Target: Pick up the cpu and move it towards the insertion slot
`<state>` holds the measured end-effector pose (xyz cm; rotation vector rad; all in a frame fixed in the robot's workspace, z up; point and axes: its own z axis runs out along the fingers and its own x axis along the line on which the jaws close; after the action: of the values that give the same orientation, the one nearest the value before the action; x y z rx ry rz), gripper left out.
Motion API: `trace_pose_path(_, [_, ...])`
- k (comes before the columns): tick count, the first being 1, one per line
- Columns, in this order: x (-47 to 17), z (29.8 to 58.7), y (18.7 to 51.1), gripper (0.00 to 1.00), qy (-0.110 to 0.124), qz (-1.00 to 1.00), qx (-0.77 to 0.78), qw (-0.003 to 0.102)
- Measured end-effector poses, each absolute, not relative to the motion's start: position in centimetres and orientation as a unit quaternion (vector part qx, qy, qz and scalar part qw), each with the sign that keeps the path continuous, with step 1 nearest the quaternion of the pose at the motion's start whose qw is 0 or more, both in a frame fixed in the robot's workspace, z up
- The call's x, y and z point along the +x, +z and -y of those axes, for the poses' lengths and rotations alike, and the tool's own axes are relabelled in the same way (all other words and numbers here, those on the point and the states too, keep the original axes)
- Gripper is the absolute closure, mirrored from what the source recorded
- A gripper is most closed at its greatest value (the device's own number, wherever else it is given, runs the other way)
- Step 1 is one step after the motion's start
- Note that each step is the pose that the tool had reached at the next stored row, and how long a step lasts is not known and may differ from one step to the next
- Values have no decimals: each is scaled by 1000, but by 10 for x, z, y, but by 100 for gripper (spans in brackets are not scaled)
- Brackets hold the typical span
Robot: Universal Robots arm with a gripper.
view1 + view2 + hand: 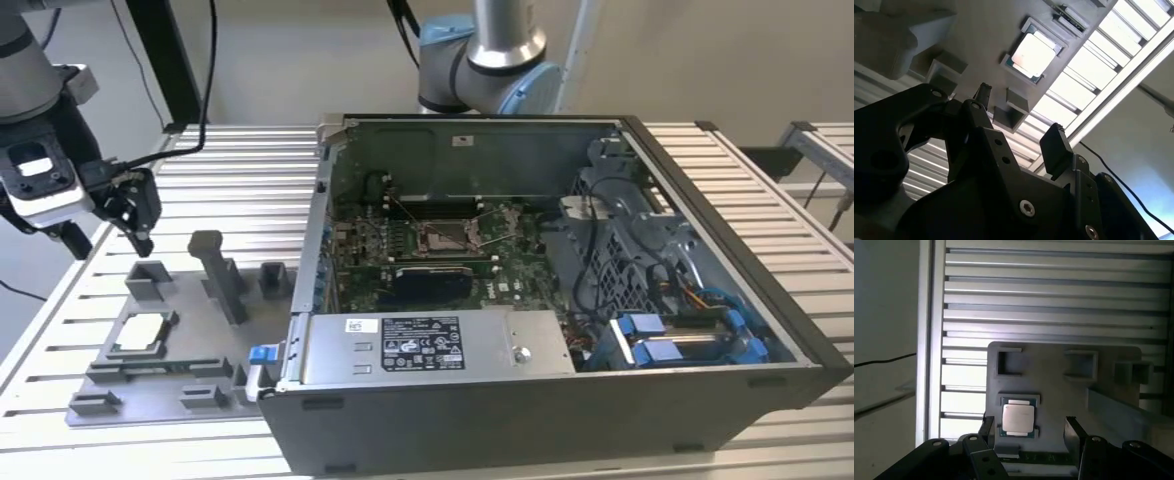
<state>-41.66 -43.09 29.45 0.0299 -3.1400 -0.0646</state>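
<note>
Open gripper (138, 238) hanging above the grey fixture plate (200, 345), the cpu (140, 335) lying in its pocket.

The cpu is lying flat, silvery face up, in a shallow square pocket of the plate, at the exterior view's left; being square, it is showing no long axis, and its edges are running parallel to the plate's. The gripper's black fingers (1073, 432) are standing wide apart, gripping and touching nothing. The insertion slot (447, 235) is sitting well apart, inside the open computer case (534, 420). A white label (420, 345) with dark print is sitting on the case's silver box (527, 340).
</note>
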Motion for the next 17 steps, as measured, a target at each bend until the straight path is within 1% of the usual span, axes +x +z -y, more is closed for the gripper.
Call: trace_pose_path(17, [-418,432,270,0,-21,1000,10,0])
